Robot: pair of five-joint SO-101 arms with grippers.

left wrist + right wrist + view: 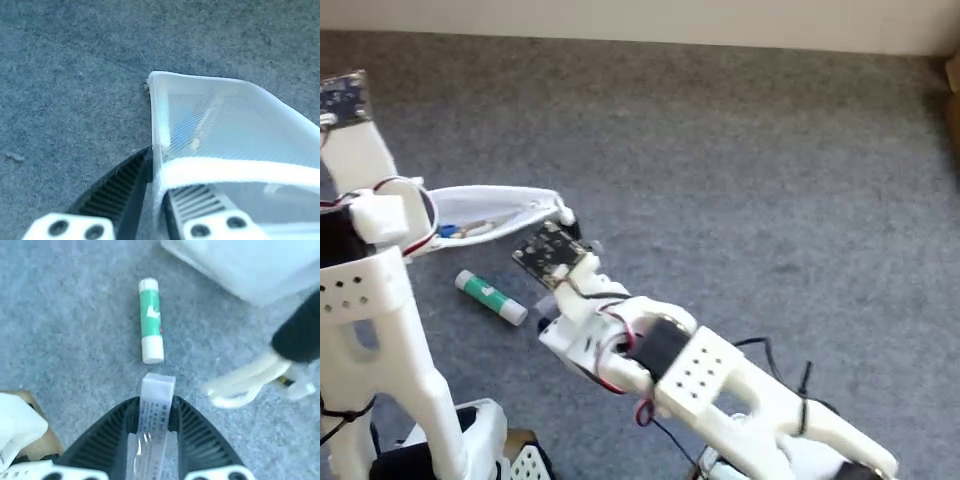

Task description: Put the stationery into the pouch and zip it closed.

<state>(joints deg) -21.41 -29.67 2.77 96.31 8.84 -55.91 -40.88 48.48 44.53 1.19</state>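
Pouch [490, 215] lies mid-left in the high view, left jaws clamped on its rim, likely to keep the mouth open; right jaws closed on a sleeved eraser [156, 395], presumably next in, glue stick [150, 320] loose on the table [740, 150] just ahead.

One pouch [510, 205], glue stick [491, 297], likely eraser [156, 410]

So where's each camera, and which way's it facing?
High view: above, looking down at the table; left arm, right arm, pouch, glue stick.
Left wrist view: on the left arm; its pincer clamps the pouch.
Right wrist view: on the right arm; its pincer holds an eraser.
High and right wrist views share the glue stick.
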